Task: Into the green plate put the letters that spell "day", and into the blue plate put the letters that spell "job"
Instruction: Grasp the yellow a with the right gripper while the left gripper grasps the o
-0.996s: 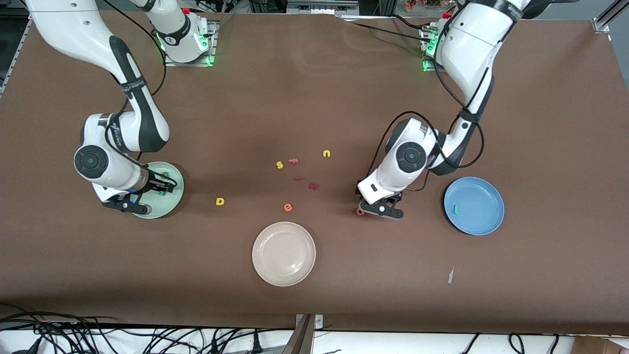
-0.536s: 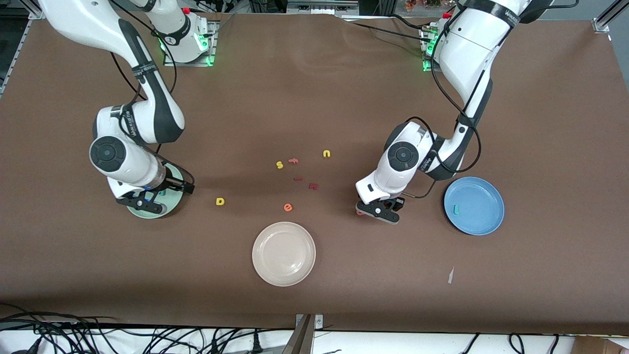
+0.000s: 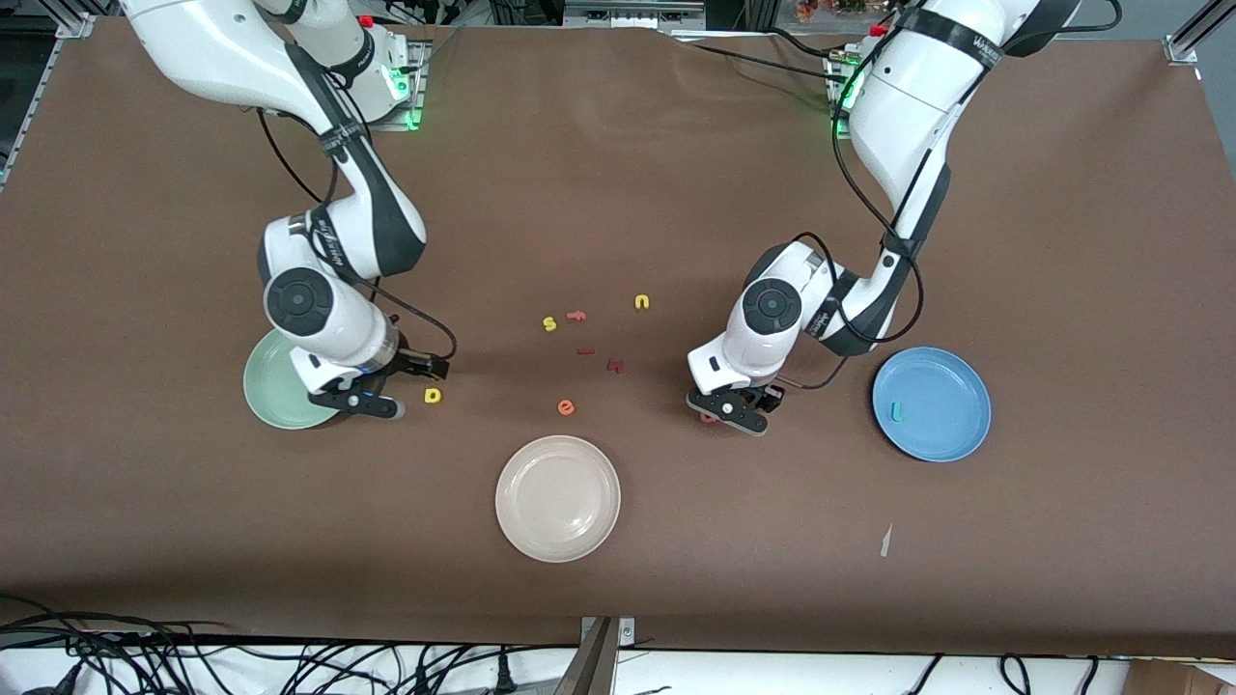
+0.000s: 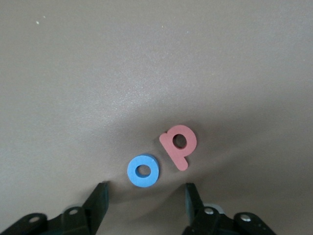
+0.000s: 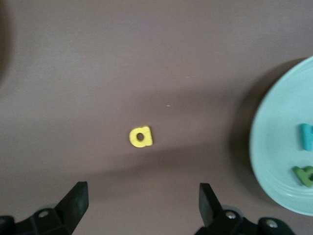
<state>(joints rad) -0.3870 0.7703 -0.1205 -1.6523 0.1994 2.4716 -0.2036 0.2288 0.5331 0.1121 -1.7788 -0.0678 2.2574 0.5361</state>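
Two letters under left claw (image 3: 731, 413) | half-hidden green plate (image 3: 275, 391)

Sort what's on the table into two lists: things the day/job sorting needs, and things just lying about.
Needed:
yellow a
green d and teal y, on the green plate
blue o
teal j, on the blue plate

Lying about:
cream plate
yellow s
yellow u
pink p
pink f
orange e
dark red letters
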